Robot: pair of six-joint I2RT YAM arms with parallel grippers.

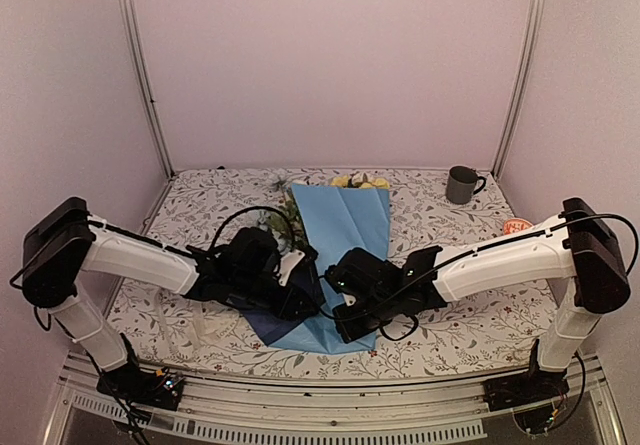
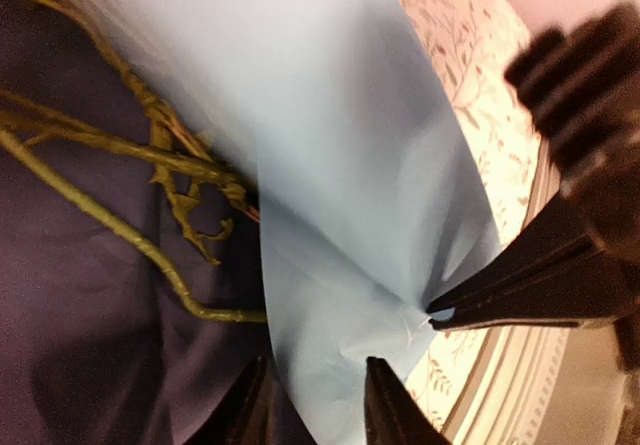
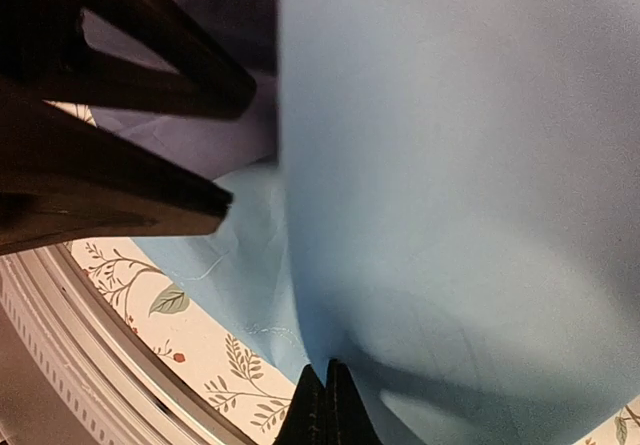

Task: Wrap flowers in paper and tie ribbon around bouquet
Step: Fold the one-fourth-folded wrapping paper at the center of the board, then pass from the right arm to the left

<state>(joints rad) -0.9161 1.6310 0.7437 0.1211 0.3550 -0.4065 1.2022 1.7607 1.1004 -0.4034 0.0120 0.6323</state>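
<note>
At the near end of the paper (image 1: 345, 220), right gripper (image 3: 326, 370) pinches it, left gripper (image 2: 317, 367) stands partly open.

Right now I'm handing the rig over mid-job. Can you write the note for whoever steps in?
Left gripper: open, a finger on each side of the paper at its near edge, not clamping.
Right gripper: shut on the paper at its near end.
Flowers: stems lie on the paper's navy face, heads poke out at the far end.
Ribbon: on the table at the left, near the front edge.
Done: one light blue flap is folded over the stems.
Left: close the navy side that is open, then tie the ribbon.
</note>
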